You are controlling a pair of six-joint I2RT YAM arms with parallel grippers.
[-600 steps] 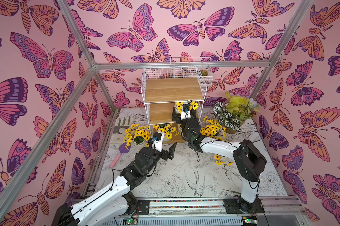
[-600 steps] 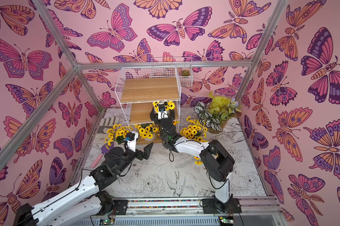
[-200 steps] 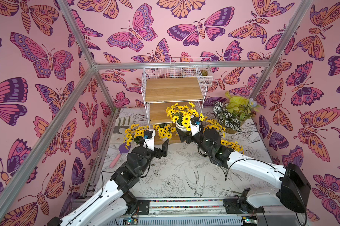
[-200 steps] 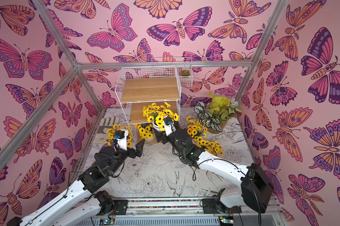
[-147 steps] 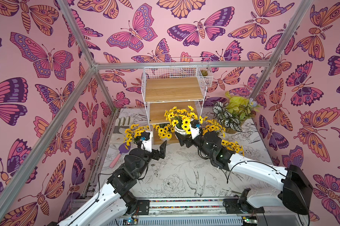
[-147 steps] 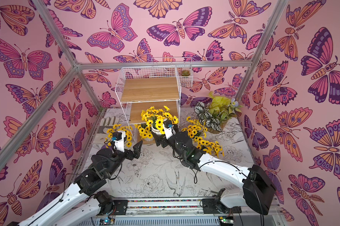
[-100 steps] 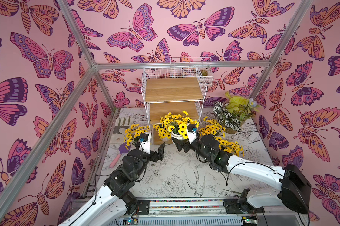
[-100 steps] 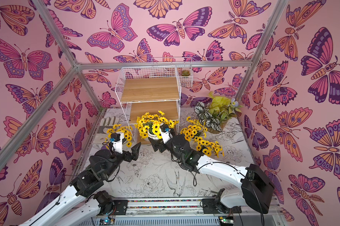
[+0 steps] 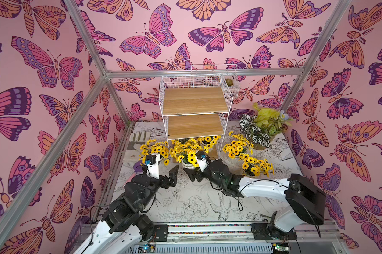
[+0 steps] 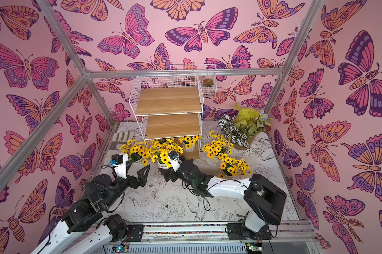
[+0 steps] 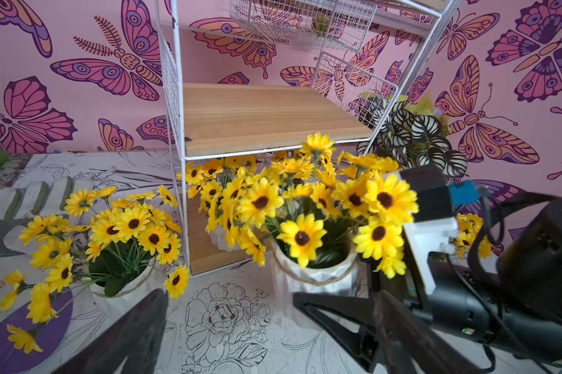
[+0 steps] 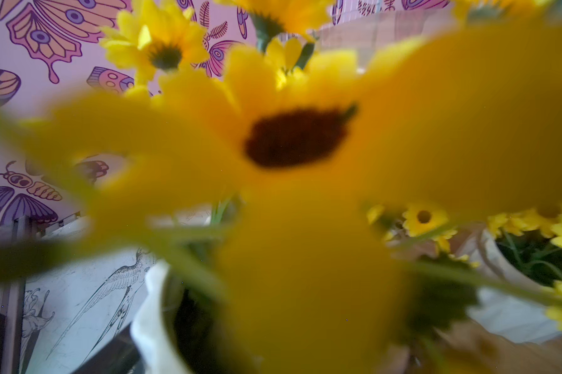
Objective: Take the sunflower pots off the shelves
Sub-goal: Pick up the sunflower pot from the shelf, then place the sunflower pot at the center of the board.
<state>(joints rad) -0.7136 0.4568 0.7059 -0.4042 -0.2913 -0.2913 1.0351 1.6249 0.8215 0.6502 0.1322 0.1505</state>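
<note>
One sunflower pot (image 11: pixel 315 278) clamped in right claw (image 9: pixel 191 171), left claw (image 11: pixel 272 291) apart, right wrist view yellow blur

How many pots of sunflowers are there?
6. One pot in the right gripper; two on the rack's bottom shelf; one left of it; two right. None seems hidden.

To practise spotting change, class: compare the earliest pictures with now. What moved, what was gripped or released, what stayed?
The right gripper, shut on a sunflower pot, brought it off the middle board of the shelves, down towards the table in front. The left gripper drew back slightly, open and empty. The other pots and the striped plant stayed.
</note>
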